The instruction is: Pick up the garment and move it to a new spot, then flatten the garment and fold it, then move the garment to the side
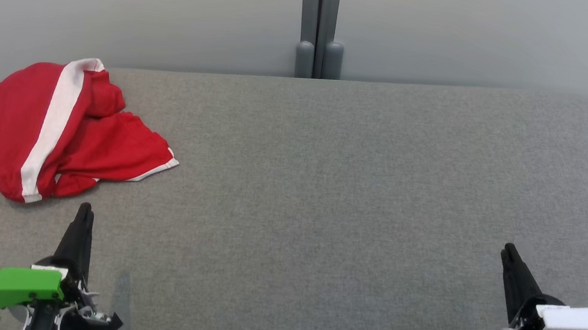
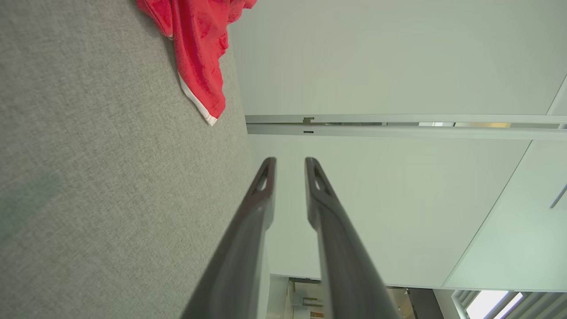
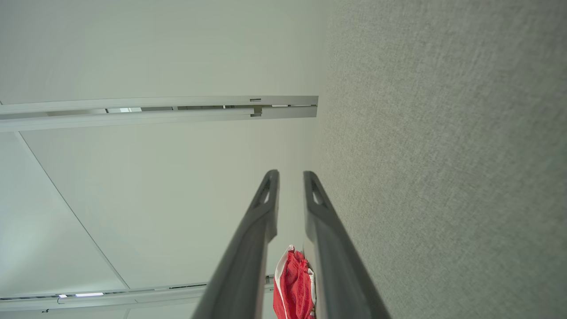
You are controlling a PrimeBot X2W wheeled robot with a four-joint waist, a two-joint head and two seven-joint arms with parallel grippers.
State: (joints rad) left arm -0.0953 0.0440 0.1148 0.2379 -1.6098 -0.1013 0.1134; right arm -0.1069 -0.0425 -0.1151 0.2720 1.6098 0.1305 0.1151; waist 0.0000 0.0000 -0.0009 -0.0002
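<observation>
The garment (image 1: 63, 127) lay crumpled far left, not yet picked up. The left gripper (image 1: 84, 208) and right gripper (image 1: 508, 251) hung near, empty, fingers slightly parted, seemingly ready to reach.

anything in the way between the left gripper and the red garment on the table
Nothing visible does. The left gripper sits just on the near side of the red garment, and only a short strip of bare grey table lies between its fingers and the cloth's near edge.
</observation>
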